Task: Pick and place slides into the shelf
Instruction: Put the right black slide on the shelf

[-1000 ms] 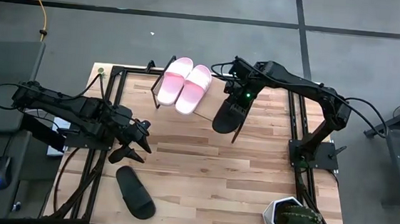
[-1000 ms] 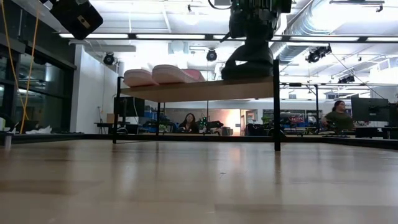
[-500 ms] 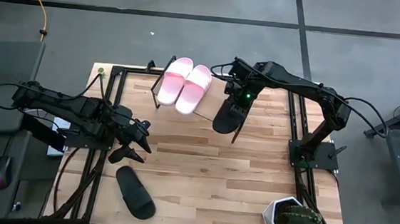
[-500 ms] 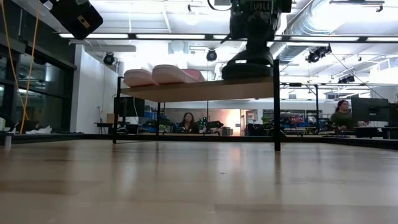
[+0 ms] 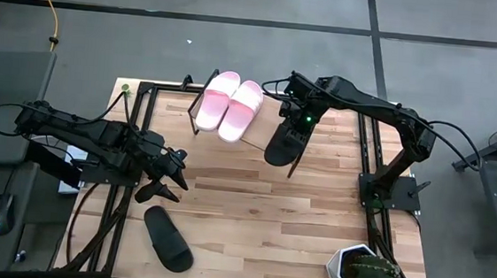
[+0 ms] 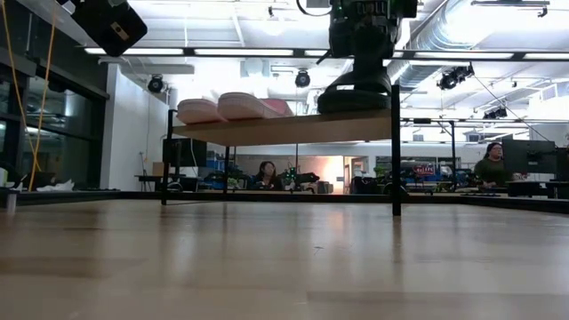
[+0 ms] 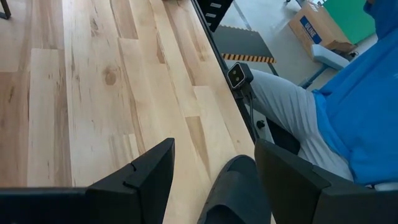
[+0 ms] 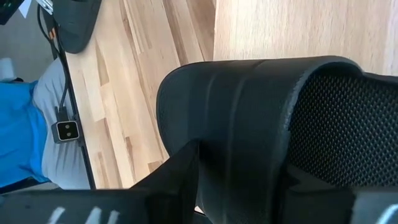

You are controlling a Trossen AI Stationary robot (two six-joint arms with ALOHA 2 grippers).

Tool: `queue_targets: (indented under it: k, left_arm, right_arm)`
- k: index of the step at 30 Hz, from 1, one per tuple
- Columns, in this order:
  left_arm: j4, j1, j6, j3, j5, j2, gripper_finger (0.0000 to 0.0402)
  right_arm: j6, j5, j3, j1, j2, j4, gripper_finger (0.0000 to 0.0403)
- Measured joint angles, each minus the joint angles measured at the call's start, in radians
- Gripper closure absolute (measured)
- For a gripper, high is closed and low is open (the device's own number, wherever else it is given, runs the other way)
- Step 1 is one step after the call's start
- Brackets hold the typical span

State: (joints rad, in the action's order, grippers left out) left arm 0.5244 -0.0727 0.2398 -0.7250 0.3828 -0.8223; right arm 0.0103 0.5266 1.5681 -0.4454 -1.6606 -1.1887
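Slides: four in all; two pink slides (image 5: 229, 105) lie side by side on the shelf (image 5: 258, 131), one black slide (image 5: 285, 140) sits at the shelf's right end, and the other black slide (image 5: 168, 239) lies on the worktop (image 5: 252, 210) near the front left.
High view, right gripper (image 5: 296, 118): over the strap end of the black slide on the shelf; the placing looks done or nearly so, since the slide lies in line with the pink pair.
High view, left gripper (image 5: 167, 183): hangs above the worktop just behind the loose black slide, pointed toward it, likely set for the next pick.
High view, other: potted plant (image 5: 361, 270) at the front right corner, well apart from the work.
Low view, shelf (image 6: 284, 127): slanted board on black legs; pink slides (image 6: 222, 108) on the left, black slide (image 6: 354, 93) resting on the board at the right, the right arm above it.
Left wrist view, fingers (image 7: 146, 180): spread apart, holding nothing; loose black slide (image 7: 233, 193) shows between them, lying on the worktop beyond.
Left wrist view, other: a person in a blue top beside the worktop.
Right wrist view, fingers (image 8: 174, 180): close against the strap of the black slide (image 8: 261, 118); cannot tell whether they grip it or stand loosened.
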Motion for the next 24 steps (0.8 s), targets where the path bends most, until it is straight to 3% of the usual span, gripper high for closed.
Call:
queue_targets:
  k: [24]
  left_arm:
    - [0.0, 0.0, 0.0, 0.0, -0.005, 0.0, 0.0192]
  right_arm:
    - [0.058, 0.006, 0.0, -0.096, 0.0, -0.019, 0.0299]
